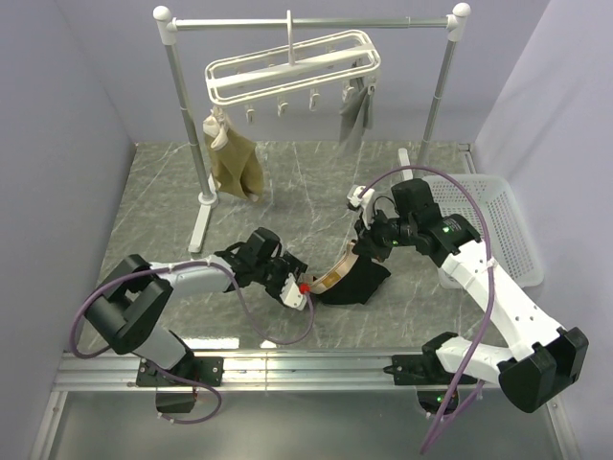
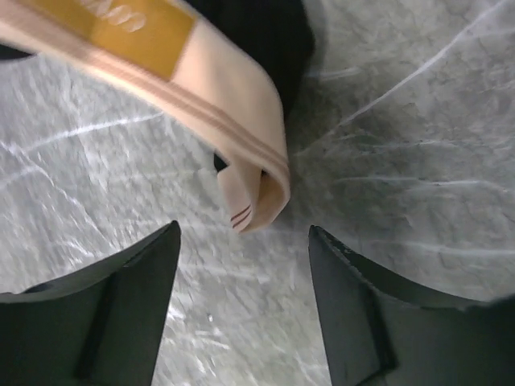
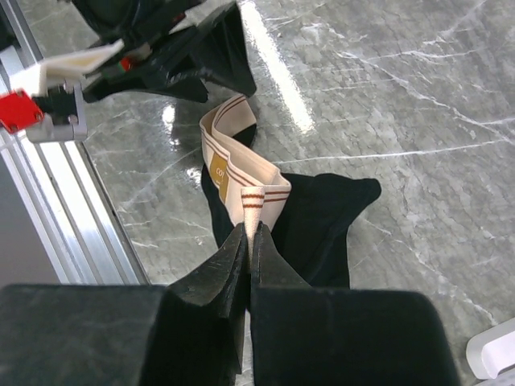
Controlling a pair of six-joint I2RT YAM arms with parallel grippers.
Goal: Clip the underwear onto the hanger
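Note:
The underwear (image 1: 359, 278) is black with a tan waistband and lies on the marble table between the two arms. My right gripper (image 3: 250, 235) is shut on a fold of the waistband (image 3: 256, 205) and lifts that end; the black cloth (image 3: 322, 225) trails on the table. My left gripper (image 2: 241, 249) is open and empty, its fingers (image 2: 121, 297) just short of the waistband's other end (image 2: 257, 201). It shows in the top view (image 1: 299, 292) left of the underwear. The white hanger (image 1: 292, 72) hangs from the rail at the back, clips dangling.
A tan garment (image 1: 235, 158) hangs from the hanger's left clip and a grey garment (image 1: 356, 115) from its right. The metal rail (image 1: 306, 24) stands on silver posts. A white basket (image 1: 479, 216) sits at the right. A metal strip (image 1: 306, 364) edges the table front.

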